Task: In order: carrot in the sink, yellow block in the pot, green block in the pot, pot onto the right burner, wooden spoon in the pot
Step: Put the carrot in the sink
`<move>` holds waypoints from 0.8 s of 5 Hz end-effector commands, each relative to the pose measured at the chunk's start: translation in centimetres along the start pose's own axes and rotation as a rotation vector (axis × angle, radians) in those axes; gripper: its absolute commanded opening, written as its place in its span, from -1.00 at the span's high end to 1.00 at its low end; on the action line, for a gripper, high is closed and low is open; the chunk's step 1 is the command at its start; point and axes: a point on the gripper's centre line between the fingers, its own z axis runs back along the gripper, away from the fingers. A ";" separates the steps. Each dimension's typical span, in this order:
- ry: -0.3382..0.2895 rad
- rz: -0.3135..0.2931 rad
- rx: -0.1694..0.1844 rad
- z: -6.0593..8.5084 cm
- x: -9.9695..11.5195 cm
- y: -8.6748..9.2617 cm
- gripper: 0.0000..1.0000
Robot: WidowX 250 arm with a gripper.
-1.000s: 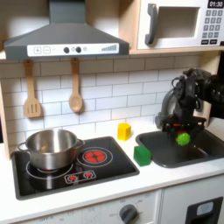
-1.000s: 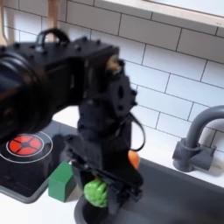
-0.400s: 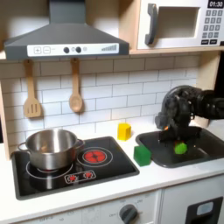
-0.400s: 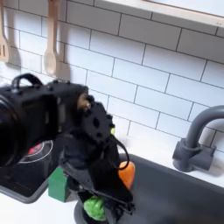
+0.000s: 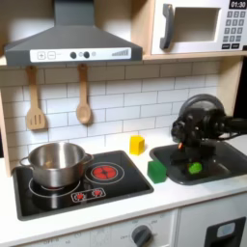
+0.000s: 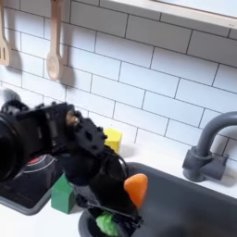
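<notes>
Inside the sink (image 5: 220,166), the carrot (image 6: 135,191) is held in the gripper (image 5: 190,147); how far its fingers are spread, I cannot tell.

Toy kitchen set. Two-burner stove (image 5: 82,178) under range hood (image 5: 72,43), microwave (image 5: 198,26) above, white tiled wall, sink (image 5: 220,164) with faucet (image 6: 205,148). Utensils, apparently wooden, hang on hooks.

The black robot arm's gripper (image 5: 195,154) reaches down into the dark grey rectangular sink (image 5: 232,157). A small orange toy carrot's green leafy end (image 5: 196,168) shows just below it. A shiny stainless-steel pot (image 5: 53,163) sits on the first exterior view's left burner.
</notes>
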 end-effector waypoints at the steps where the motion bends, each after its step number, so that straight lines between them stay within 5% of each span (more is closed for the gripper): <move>1: -0.036 0.027 -0.076 -1.9 -0.2 -0.1 1.00; 2: -0.038 0.011 -0.070 -1.7 0.2 0.3 -1.00; 3: -0.048 0.020 -0.085 -1.7 0.2 -0.1 -1.00; 4: -0.035 0.023 -0.028 -0.3 0.1 0.5 -1.00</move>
